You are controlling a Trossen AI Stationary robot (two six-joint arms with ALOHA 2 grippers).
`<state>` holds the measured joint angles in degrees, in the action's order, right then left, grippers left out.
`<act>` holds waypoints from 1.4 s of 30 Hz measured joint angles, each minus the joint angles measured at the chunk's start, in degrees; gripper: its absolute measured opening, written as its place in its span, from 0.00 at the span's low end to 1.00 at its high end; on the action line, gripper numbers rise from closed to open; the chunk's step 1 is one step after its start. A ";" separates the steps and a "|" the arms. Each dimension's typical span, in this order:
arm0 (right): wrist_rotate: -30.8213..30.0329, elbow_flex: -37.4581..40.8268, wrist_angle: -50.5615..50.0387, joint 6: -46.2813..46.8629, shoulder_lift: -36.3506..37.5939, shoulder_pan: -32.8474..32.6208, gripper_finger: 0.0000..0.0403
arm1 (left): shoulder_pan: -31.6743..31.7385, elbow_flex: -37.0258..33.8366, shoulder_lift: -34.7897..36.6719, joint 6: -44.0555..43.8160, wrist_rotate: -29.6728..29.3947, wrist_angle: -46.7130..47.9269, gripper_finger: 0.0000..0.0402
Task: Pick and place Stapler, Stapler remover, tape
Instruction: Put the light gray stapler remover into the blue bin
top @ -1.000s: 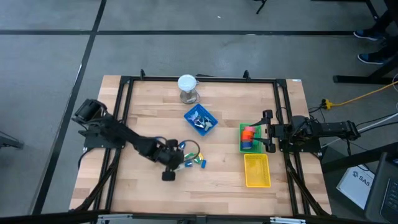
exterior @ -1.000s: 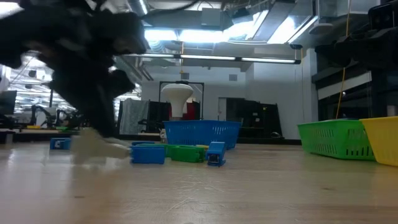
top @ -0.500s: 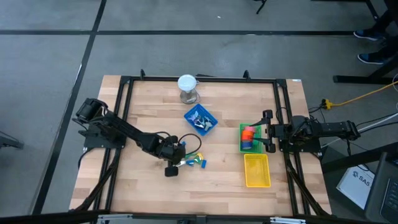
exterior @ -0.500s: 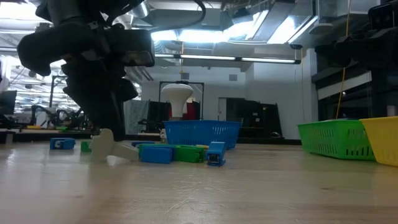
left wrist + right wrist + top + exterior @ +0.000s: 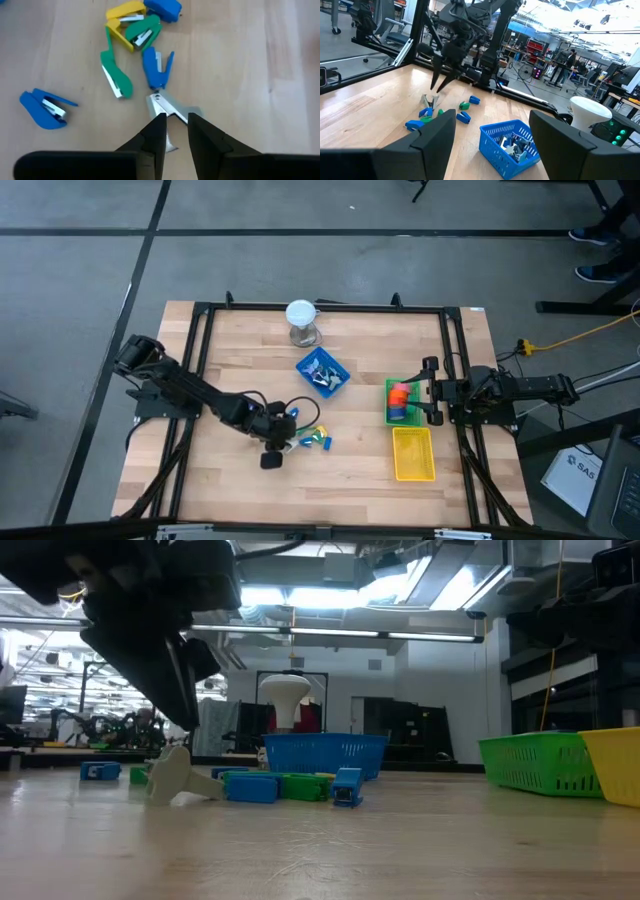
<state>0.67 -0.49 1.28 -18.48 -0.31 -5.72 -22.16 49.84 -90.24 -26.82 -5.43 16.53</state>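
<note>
The left end effector [image 5: 174,120] is hovering, fingers slightly parted, over a grey metal staple remover [image 5: 167,107] lying on the wooden counter [image 5: 230,360] beside small blue, green and yellow staplers [image 5: 142,32]. The right end effector [image 5: 428,390] is waiting, spread wide, beside the green basket [image 5: 388,402] holding the orange and red tape pieces [image 5: 400,395].

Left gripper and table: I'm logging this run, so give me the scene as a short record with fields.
left gripper: part open over a grey metal claw on the table
loose pieces: green, blue, yellow, beside the claw
blue basket: mid-table
green basket: holds tape
yellow basket: nearby
right gripper: open, beside the green basket
</note>
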 joint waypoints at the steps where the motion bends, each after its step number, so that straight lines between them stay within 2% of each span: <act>1: 0.00 0.01 0.00 0.01 0.01 -0.01 0.64 | -0.09 0.01 0.00 -1.10 0.00 0.02 0.19; 9: 0.00 0.00 0.00 0.00 0.00 -0.02 0.64 | -0.23 0.05 -0.31 -8.02 -5.41 4.12 0.19; 19: 0.00 0.00 0.01 0.00 0.02 -0.01 0.64 | -0.25 -0.03 -0.31 -13.14 -3.86 4.29 0.19; 25: 0.00 0.02 0.00 0.00 0.02 0.00 0.64 | -0.25 -2.59 -0.31 -15.99 -3.87 2.31 0.19; 31: 0.00 0.02 0.00 0.02 0.00 0.00 0.64 | -0.25 -3.73 -0.35 -14.45 -4.03 -3.09 0.19; 42: 0.00 0.00 0.02 0.01 0.01 0.00 0.64 | -0.23 -3.70 -3.00 -15.05 -2.66 -2.97 0.19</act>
<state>0.67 -0.49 1.30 -18.47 -0.31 -5.72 -22.39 46.13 -93.24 -41.87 -8.09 13.56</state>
